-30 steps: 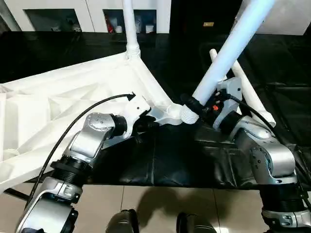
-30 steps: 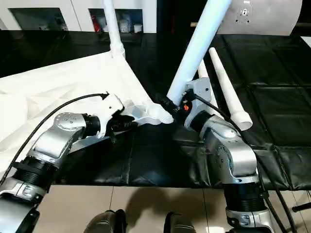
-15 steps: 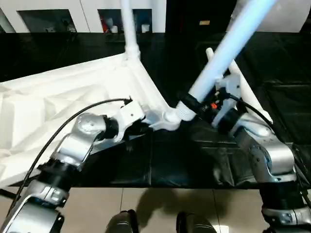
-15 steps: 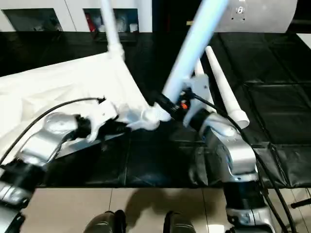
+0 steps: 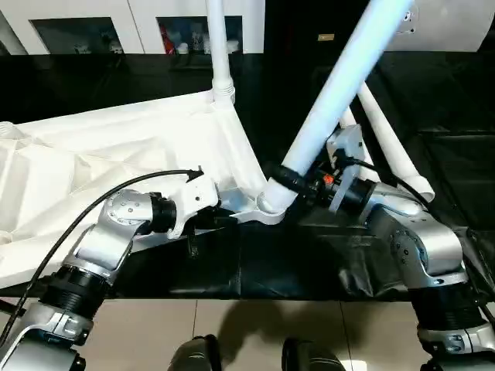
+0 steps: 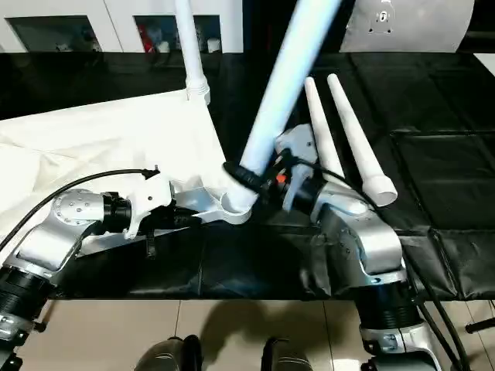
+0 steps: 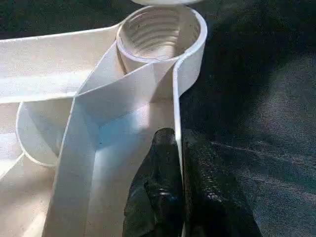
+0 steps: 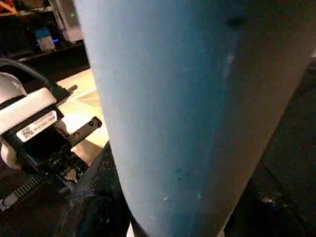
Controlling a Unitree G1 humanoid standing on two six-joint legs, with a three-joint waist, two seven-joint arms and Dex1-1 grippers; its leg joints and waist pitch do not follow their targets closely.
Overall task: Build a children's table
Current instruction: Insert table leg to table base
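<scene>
The white tabletop (image 5: pixel 116 154) lies underside up on the black mat (image 5: pixel 255 263), and my left gripper (image 7: pixel 178 148) is clamped on the thin rim wall just beside its near corner socket (image 7: pixel 160 29), one black finger on each side. My right gripper (image 5: pixel 298 179) is closed around a long white leg (image 5: pixel 340 85) whose lower end sits tilted at that same socket. Another leg (image 5: pixel 220 54) stands upright in the far corner socket, and two spare legs (image 6: pixel 340 135) lie side by side on the mat beyond my right arm
</scene>
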